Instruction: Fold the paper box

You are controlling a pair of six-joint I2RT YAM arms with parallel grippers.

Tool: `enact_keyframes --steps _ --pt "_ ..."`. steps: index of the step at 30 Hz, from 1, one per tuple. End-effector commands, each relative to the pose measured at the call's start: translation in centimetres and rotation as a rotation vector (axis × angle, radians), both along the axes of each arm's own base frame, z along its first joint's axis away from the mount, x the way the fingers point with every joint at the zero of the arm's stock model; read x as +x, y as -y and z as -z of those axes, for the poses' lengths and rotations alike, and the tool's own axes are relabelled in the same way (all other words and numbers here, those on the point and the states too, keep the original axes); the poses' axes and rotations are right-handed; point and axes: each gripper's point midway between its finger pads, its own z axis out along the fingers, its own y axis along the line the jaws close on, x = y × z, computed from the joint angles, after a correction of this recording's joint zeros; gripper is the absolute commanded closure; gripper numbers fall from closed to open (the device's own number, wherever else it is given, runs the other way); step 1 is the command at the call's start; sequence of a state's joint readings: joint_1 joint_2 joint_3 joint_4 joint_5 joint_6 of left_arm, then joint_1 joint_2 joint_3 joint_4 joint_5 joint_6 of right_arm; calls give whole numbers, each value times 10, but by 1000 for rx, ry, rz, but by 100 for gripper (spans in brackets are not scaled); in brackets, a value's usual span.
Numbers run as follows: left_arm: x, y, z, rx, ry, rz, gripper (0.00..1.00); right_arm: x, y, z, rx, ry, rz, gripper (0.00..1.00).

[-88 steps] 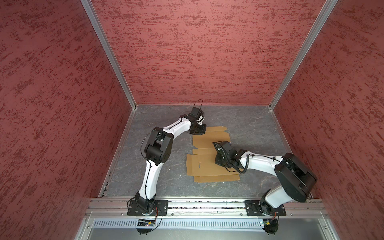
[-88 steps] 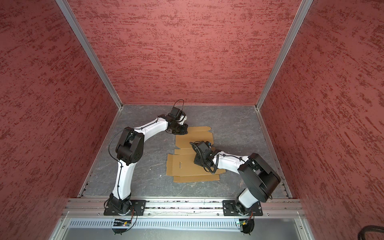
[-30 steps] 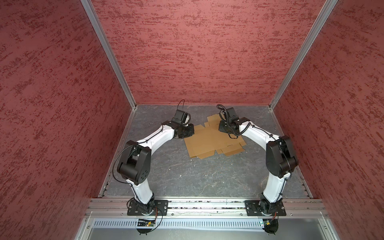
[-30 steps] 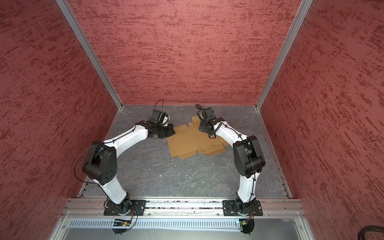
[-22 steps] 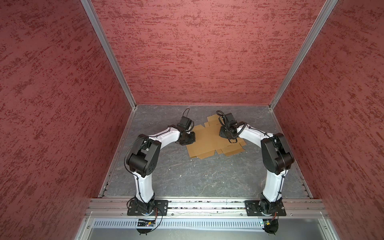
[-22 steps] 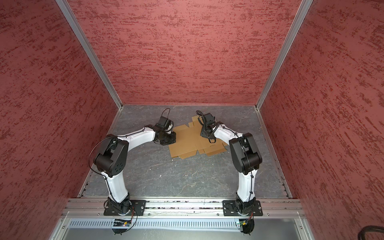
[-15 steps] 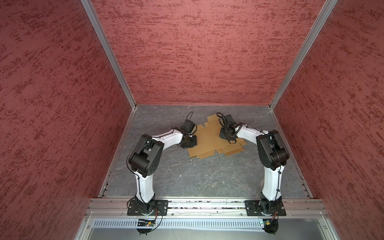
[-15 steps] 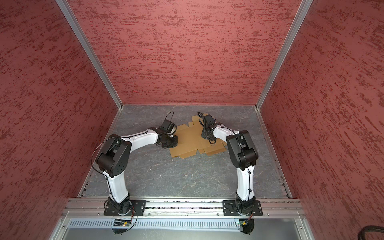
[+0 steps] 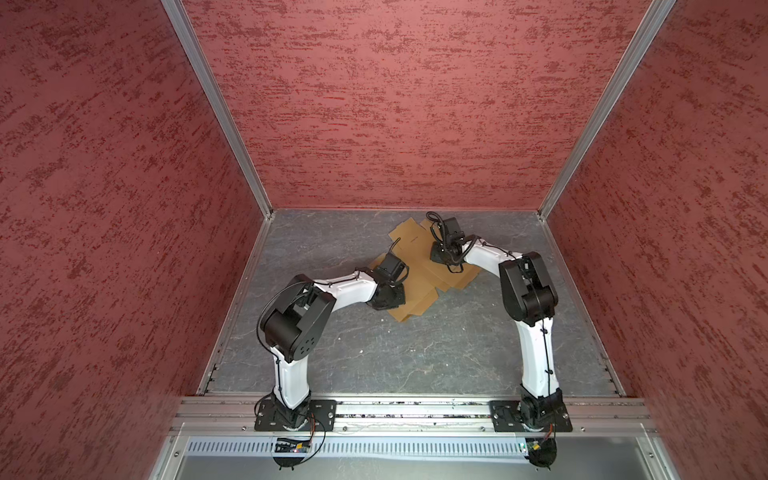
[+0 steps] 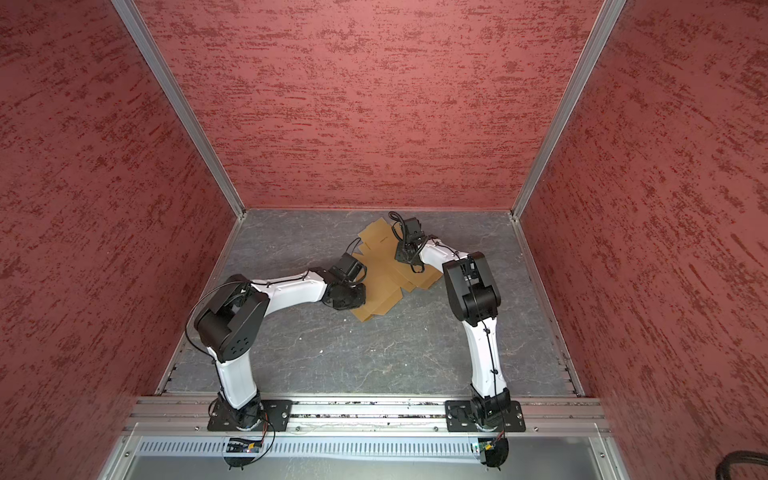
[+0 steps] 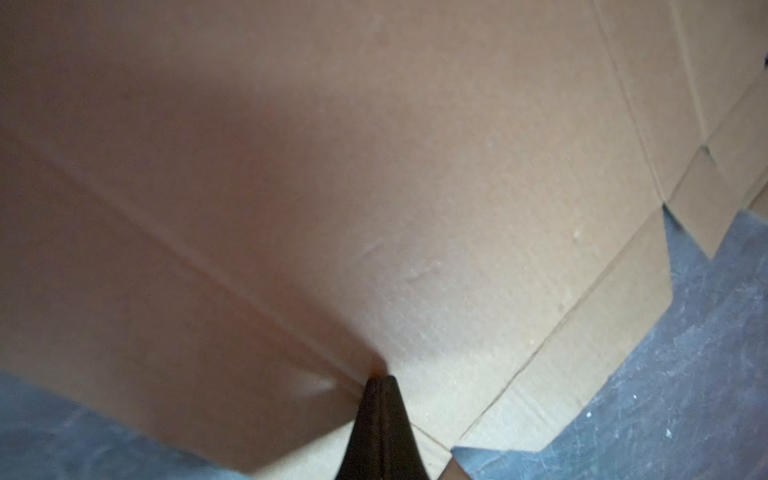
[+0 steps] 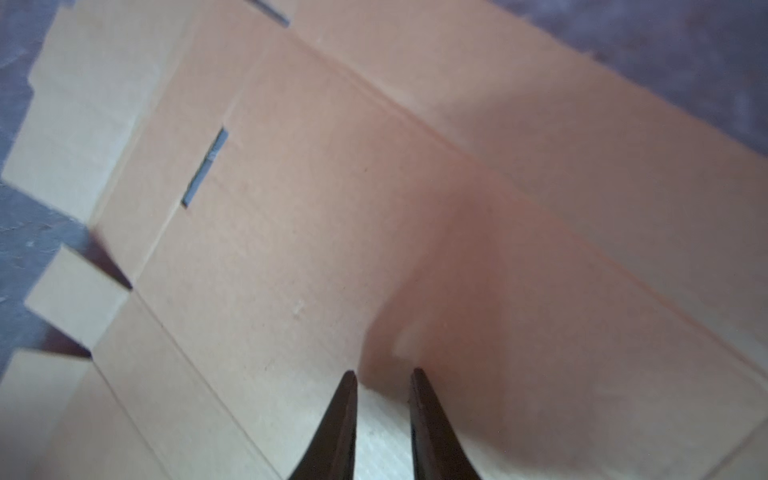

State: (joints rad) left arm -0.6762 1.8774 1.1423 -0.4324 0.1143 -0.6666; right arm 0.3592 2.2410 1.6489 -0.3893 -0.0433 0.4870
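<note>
The paper box [image 9: 419, 286] is plain brown; left hand [image 11: 380, 379] together, right hand [image 12: 384, 372] slightly apart.

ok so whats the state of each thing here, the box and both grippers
paper box: unfolded, spread open as a sheet on the table, no walls raised
left gripper: shut, tips at a crease of the sheet, holding nothing
right gripper: open a little, nothing between the jaws, tips at the cardboard
</note>
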Motion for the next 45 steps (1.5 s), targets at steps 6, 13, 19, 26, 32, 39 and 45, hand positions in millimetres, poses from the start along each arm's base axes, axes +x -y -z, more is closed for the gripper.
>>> enact_keyframes --steps 6,13,19,26,32,39,45 --pt "-32 73 -24 -138 -39 85 100 -22 -75 14 40 -99 -300 74" --pt "-18 43 -72 -178 54 28 91 -32 -54 -22 9 2 -209 70" --pt "7 -11 -89 -143 116 -53 86 -49 -41 -41 28 17 -151 63" --pt "25 -30 -72 -52 129 -22 100 -65 -28 -43 25 9 -103 63" --pt "17 -31 -40 -2 95 -9 100 -57 -35 -36 45 10 -107 78" --pt "5 -37 -15 72 73 -15 100 -44 -48 -22 82 -3 -115 81" --pt "-5 -37 -1 81 41 -33 100 -41 -54 -5 87 -35 -125 82"
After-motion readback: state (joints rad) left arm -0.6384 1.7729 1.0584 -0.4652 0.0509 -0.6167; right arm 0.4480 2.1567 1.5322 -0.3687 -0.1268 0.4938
